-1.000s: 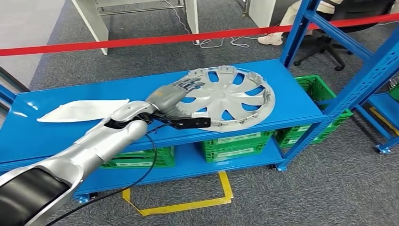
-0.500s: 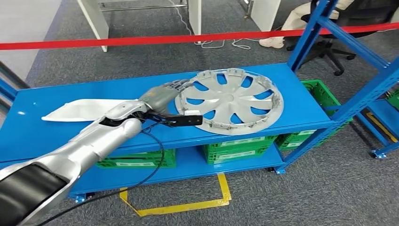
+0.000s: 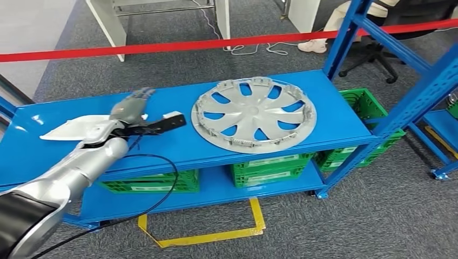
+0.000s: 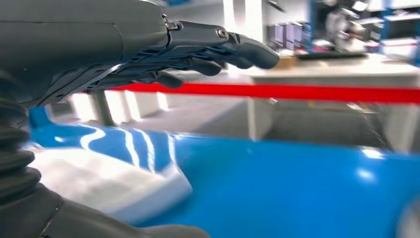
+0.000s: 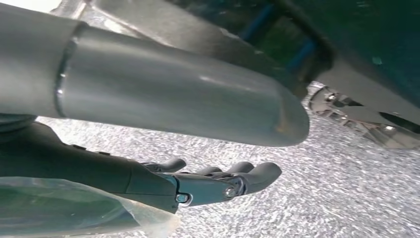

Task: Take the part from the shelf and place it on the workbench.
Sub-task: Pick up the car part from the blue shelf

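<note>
Silver plastic hubcap w/ curved spokes (image 3: 254, 113) lies flat on top level of blue metal shelf (image 3: 162, 148), toward its right end, nothing touching it. Left hand (image 3: 129, 106) hangs above shelf well left of hubcap, fingers (image 4: 233, 42) stretched out & slightly apart, holding nothing. White flat sheet (image 3: 73, 128) lies just beside it on shelf. Right hand (image 5: 198, 183) over grey carpet, fingers loosely extended, empty.

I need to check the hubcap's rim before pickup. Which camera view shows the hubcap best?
The head view: the whole silver hubcap lies flat on the blue shelf, rim and spokes visible, apart from the left hand. The left wrist view catches at most a blurred sliver at its edge; the right wrist view faces the floor.
</note>
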Robot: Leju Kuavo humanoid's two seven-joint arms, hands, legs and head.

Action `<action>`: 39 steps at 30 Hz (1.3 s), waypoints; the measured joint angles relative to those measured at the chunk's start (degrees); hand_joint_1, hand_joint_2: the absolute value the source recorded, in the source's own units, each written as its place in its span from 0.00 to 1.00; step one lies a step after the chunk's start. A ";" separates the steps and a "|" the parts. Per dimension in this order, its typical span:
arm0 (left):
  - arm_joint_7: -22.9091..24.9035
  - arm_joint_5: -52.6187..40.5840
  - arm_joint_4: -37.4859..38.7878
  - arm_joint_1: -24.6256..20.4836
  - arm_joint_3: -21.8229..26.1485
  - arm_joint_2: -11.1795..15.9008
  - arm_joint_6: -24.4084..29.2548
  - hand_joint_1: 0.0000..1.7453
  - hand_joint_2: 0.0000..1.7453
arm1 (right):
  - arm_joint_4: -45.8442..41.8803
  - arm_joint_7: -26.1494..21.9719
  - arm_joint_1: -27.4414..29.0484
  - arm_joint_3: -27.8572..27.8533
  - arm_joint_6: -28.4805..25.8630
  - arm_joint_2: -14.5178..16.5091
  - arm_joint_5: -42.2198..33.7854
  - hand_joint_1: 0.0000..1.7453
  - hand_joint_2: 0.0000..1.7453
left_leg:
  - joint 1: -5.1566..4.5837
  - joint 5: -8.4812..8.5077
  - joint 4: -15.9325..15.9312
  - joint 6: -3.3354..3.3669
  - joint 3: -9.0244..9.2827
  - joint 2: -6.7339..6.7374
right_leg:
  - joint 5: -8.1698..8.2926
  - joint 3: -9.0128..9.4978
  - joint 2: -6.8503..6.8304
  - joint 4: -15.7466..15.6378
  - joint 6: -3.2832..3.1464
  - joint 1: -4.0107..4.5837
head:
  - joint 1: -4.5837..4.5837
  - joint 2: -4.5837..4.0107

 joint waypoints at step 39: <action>-23.76 20.19 -6.15 13.93 29.31 2.38 -17.27 0.00 0.00 | -0.04 -0.81 0.13 -3.92 0.04 0.31 1.52 0.00 0.00 | 0.55 2.94 -2.58 -0.69 1.71 0.02 | -0.29 1.03 0.26 -0.44 -0.12 0.57 | -0.37 0.00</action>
